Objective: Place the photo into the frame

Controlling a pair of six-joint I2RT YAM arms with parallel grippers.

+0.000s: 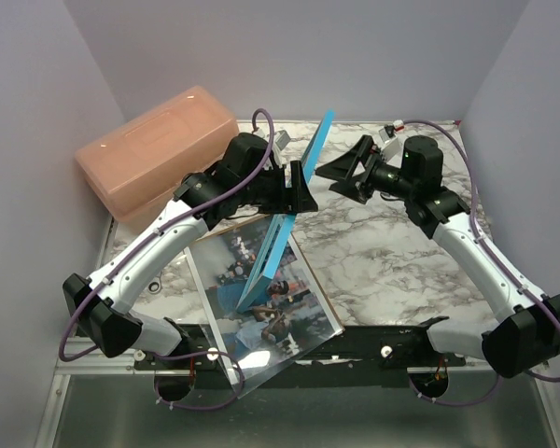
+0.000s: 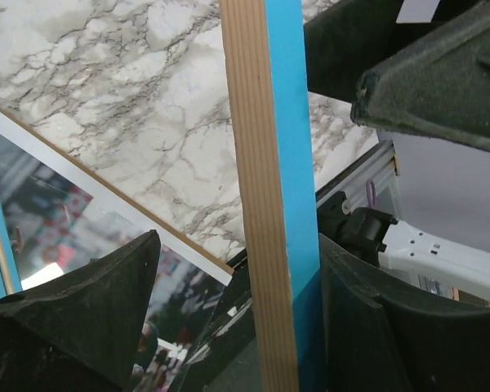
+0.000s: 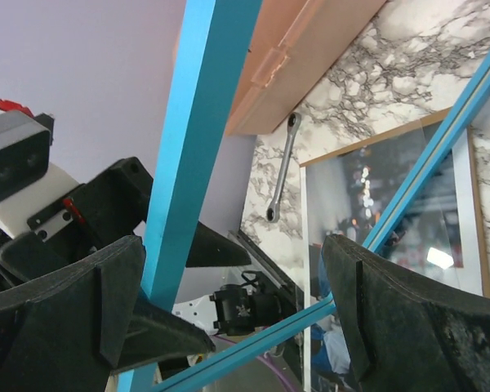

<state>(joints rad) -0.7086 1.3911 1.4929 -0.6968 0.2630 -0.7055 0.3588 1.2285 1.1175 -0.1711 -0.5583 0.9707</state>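
Observation:
The blue frame (image 1: 285,224) stands tilted on edge, its lower corner resting on the photo (image 1: 271,308), which lies face up at the table's front. My left gripper (image 1: 297,187) is open around the frame's upper bar. In the left wrist view the pale wood and blue bar (image 2: 269,204) leans on the right finger (image 2: 376,327), with a gap to the left finger (image 2: 82,318). My right gripper (image 1: 341,173) is open on the frame's other side. In the right wrist view the bar (image 3: 188,122) passes beside my left finger (image 3: 73,318), and the photo (image 3: 367,212) shows below.
An orange plastic box (image 1: 154,149) stands at the back left. A wrench (image 3: 282,171) lies beside it. A brown backing board edge (image 2: 106,184) shows under the photo. The photo's near corner overhangs the black rail (image 1: 373,341) at the table's front. Grey walls enclose the table.

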